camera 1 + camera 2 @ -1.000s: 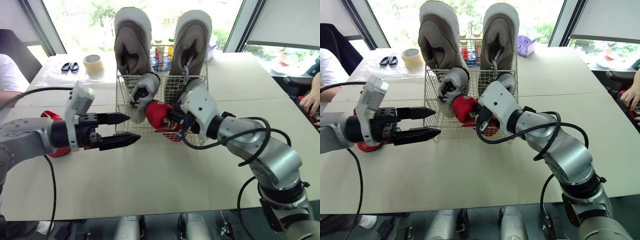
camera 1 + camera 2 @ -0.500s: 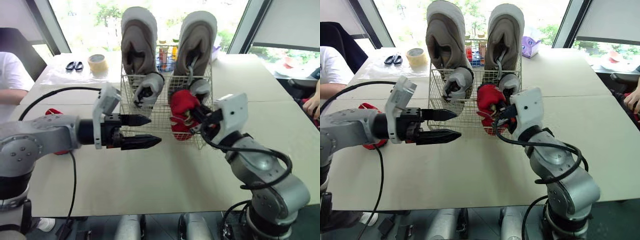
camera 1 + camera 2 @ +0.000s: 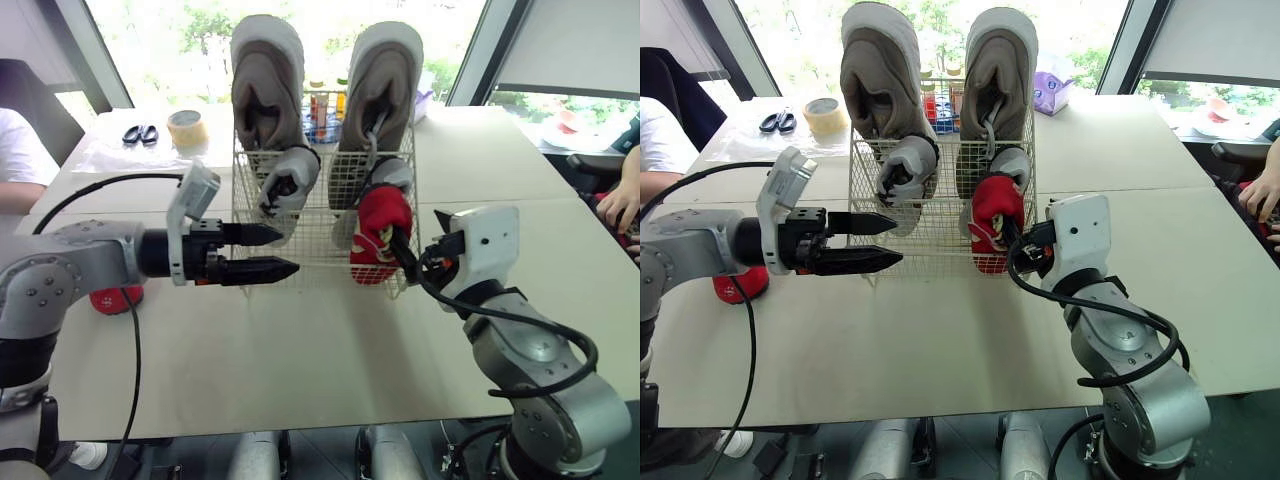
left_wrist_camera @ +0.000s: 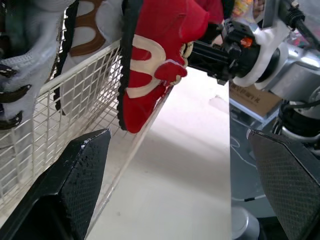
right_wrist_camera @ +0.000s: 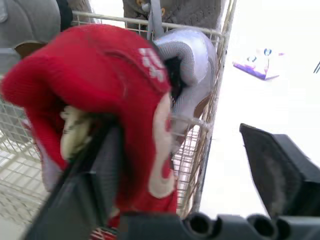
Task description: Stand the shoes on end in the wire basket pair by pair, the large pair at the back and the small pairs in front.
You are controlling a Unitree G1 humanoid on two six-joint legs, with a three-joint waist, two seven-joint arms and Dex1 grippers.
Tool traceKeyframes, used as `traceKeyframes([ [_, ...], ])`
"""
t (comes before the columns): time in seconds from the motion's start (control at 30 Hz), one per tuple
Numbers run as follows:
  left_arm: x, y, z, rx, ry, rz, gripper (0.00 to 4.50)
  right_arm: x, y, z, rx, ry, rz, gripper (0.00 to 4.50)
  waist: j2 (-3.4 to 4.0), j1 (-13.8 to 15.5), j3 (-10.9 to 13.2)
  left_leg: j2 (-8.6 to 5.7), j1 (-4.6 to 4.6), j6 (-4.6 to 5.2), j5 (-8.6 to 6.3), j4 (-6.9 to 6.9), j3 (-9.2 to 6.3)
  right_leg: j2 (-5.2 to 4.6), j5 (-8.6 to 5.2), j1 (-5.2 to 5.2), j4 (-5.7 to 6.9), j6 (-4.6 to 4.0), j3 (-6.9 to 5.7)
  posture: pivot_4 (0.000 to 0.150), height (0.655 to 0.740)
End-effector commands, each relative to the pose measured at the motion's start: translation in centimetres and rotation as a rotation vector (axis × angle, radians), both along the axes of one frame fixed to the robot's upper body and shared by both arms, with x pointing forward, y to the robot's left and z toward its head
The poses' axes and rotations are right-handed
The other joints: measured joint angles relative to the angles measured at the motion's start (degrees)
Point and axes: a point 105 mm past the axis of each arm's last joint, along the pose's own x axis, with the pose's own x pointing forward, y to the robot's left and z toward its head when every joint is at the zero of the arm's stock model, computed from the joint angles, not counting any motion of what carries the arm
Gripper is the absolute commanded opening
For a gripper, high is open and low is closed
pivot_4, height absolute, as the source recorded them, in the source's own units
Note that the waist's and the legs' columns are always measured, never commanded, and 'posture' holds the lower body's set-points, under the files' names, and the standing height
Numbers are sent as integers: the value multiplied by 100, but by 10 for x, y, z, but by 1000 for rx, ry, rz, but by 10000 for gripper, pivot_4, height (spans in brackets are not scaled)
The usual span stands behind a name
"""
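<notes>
- My right end effector (image 3: pixel 405 252) is spread wide. In its wrist view one finger (image 5: pixel 92 185) runs into the mouth of the red shoe (image 3: pixel 381 222), and the other finger stands well apart, pressing on nothing.
- The red shoe stands on end at the front right of the wire basket (image 3: pixel 318 228), just in front of a small grey shoe (image 3: pixel 392 172). Its lower end appears to sit behind the front wires, but I cannot tell whether it rests on the basket floor.
- The large pair (image 3: pixel 265 90) stands upright at the back, and a second small grey shoe (image 3: pixel 290 180) is at the front left.
- My left end effector (image 3: pixel 290 251) hovers open and empty before the basket's left half.
- The second red shoe (image 3: pixel 110 298) lies on the worktop (image 3: pixel 330 350), to the left, partly hidden by my left arm.
- I judge these small shoes light, with a soft upper that gives and a stiffer, grippy sole that could snag on the wire.
- I would take the second red shoe at the heel collar, one finger inside, and lower it in toe-first.
</notes>
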Motion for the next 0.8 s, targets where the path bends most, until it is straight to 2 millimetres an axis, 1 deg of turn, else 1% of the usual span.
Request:
traceKeyframes([
  [0.03, -3, 3, 9, -10, -58, -8, 45000, -11, 2, 12, -44, -52, 82, 35919, 0, -3, 0, 0, 0, 0, 0, 0, 0, 0, 0, 0, 0, 0, 0, 1500, 6675],
  [0.23, -4, 5, 7, -17, -59, -16, 45000, -22, -12, 16, -97, -25, 137, 35919, -3, 9, 1, 0, -1, 3, -2, 2, -1, -2, 0, 2, 0, 0, 0, 1500, 6675],
  [0.37, -6, 7, 5, -23, -52, -28, 45000, -41, -16, 18, -143, 30, 235, 35919, -7, 17, 3, 1, -1, 12, -7, 4, -1, -3, 0, 4, -3, 0, 0, 1500, 6675],
  [0.4, -7, 7, 5, -24, -51, -30, 45000, -46, -19, 20, -149, 43, 248, 35919, -7, 17, 3, 1, -2, 27, -16, 5, -3, -3, 0, 4, -3, 0, 0, 1500, 6675],
  [0.53, -11, 10, 5, -30, -46, -37, 45000, -68, -29, 26, -168, 100, 324, 35919, -11, 40, 2, 1, 0, 34, -19, 8, -25, -3, 0, 10, -4, 1, 0, 1500, 6675],
  [0.63, -12, 15, 9, -43, -43, -27, 45000, -78, -48, 49, -115, 137, 389, 35919, -13, 96, 4, 1, 3, 39, -22, 10, -26, -2, 1, 13, -6, 1, 0, 1500, 6675],
  [0.7, -14, 20, 15, -66, -38, -15, 45000, -83, -58, 63, -101, 186, 442, 41596, -16, 126, 3, 2, 4, 46, -26, 14, -29, -1, 1, 15, -7, 0, -1, 1500, 6675],
  [0.73, -17, 26, 21, -87, -37, 4, 45000, -82, -71, 77, -112, 211, 449, 44272, -13, 134, 4, 2, 4, 49, -27, 15, -31, 0, 1, 17, -8, 0, -1, 1500, 6675],
  [0.77, -16, 37, 26, -83, -47, 75, 45000, -78, -85, 104, -95, 162, 434, 44729, -8, 123, 6, 1, 3, 51, -29, 19, -33, -2, 0, 18, -7, -2, -2, 1500, 6675],
  [0.8, -16, 45, 30, -78, -54, 127, 45000, -75, -96, 124, -83, 124, 421, 44729, -9, 109, 7, 2, 4, 54, -30, 19, -31, -3, -1, 16, -8, -5, 2, 1500, 6675],
])
